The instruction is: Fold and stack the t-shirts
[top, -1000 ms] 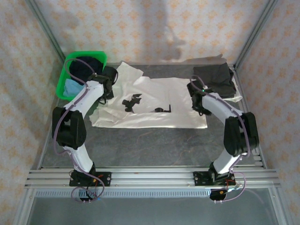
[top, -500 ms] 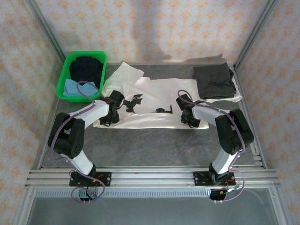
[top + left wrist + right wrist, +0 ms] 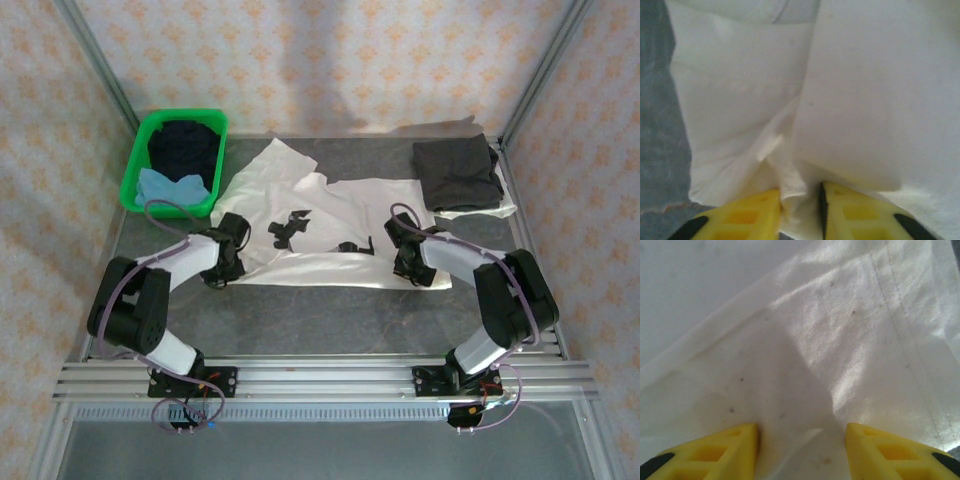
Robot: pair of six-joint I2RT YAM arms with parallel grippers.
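- Where the cell closes in on three sides, the walls [image 3: 330, 60] carry pale paper with a repeating orange motif, and slanted metal posts stand at the back corners.
- The table [image 3: 330, 320] is mottled dark grey, matt, and bare along its near strip; ribbed aluminium rails [image 3: 320, 378] cross its near edge under both arm bases.
- The white shirt [image 3: 340, 205] lies spread across the middle of the table, rumpled, one sleeve thrown toward the far left, its black prints [image 3: 290, 225] partly folded into creases and hard to read.
- The grey shirt [image 3: 457, 172] sits folded at the far right corner, apart from the white one; a white edge [image 3: 503, 210] shows under its near side, and what it belongs to cannot be told.
- The green basket [image 3: 132, 180] stands at the far left, holding the navy shirt [image 3: 183, 148] at the back and the blue shirt [image 3: 165, 187] at the front, both bunched so their outlines are lost.
- The left gripper [image 3: 800, 200] is at the white shirt's near left corner, narrow, a ridge of the cloth standing between its closing yellow fingers [image 3: 750, 215]; their bases are cut off by the frame.
- The right gripper [image 3: 802, 440] is at the near right edge, jaws apart, cloth lying smooth between them.
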